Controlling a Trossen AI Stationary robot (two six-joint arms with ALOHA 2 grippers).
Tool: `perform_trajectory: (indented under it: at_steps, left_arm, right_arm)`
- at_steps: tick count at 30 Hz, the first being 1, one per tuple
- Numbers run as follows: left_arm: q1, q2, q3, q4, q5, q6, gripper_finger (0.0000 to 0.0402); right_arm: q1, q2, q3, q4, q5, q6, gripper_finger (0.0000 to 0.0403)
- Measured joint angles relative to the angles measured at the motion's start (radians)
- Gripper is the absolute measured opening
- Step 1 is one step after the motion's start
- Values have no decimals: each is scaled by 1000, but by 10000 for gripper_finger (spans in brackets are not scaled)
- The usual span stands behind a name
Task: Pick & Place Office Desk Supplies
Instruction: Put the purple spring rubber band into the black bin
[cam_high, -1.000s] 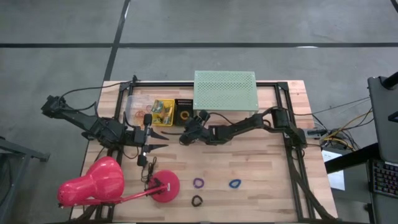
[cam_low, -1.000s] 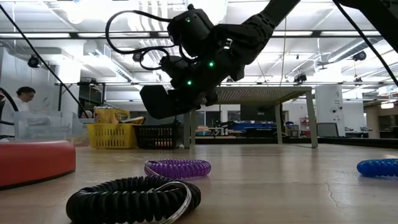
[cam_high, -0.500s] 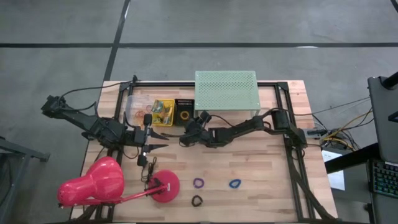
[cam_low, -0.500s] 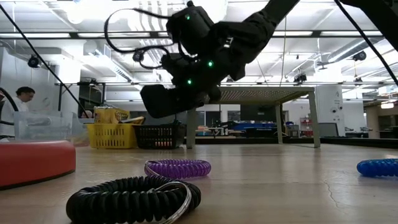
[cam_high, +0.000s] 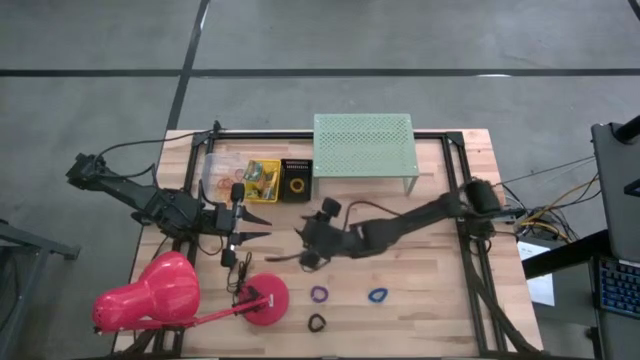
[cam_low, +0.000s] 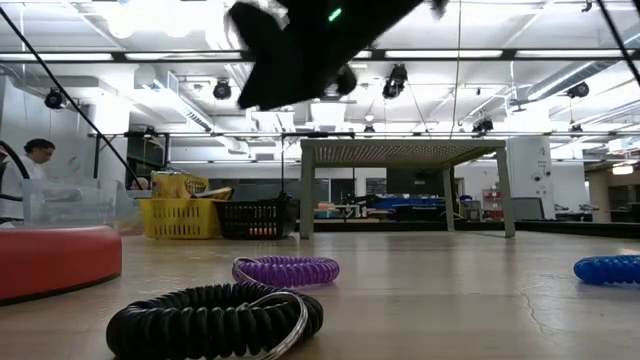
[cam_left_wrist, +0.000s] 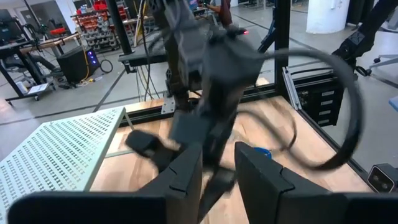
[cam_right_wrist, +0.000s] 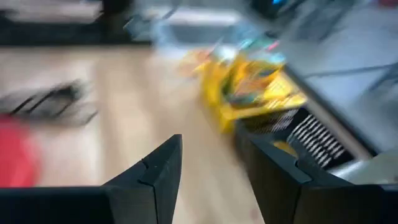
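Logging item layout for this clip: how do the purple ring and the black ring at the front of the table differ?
The purple ring lies farther back, the black ring nearest the table's front edge. A thin metal loop shows at the purple ring's side and at the black ring's side. Both are coiled loops lying flat on the wooden table, untouched by either pincer.

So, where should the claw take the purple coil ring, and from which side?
The purple coil ring lies flat on the table, clear of the black ring. Probably best to come straight down from above and pinch across one stretch of its coil, one finger inside the loop, one outside.
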Motion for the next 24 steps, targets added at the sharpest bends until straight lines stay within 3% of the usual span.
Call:
perform_trajectory:
  at_steps: [2, 6, 8, 14, 20, 24]
  left_arm:
    - [0, 0, 0, 0, 0, 0, 98]
    - [0, 0, 0, 0, 0, -2, 98]
    - [0, 0, 0, 3, 0, -2, 98]
    - [0, 0, 0, 4, 0, -2, 98]
    - [0, 0, 0, 3, 0, -2, 98]
    - [0, 0, 0, 1, 0, -1, 98]
  right_arm:
    - [18, -59, 0, -134, -117, 58, 169]
    - [36, -177, 0, -371, -460, 224, 169]
    - [47, -208, -4, -423, -541, 274, 169]
    - [88, -218, -6, -440, -538, 200, 168]
    - [127, -128, -10, -434, -539, 33, 168]
    - [129, -56, -10, -428, -538, 36, 168]
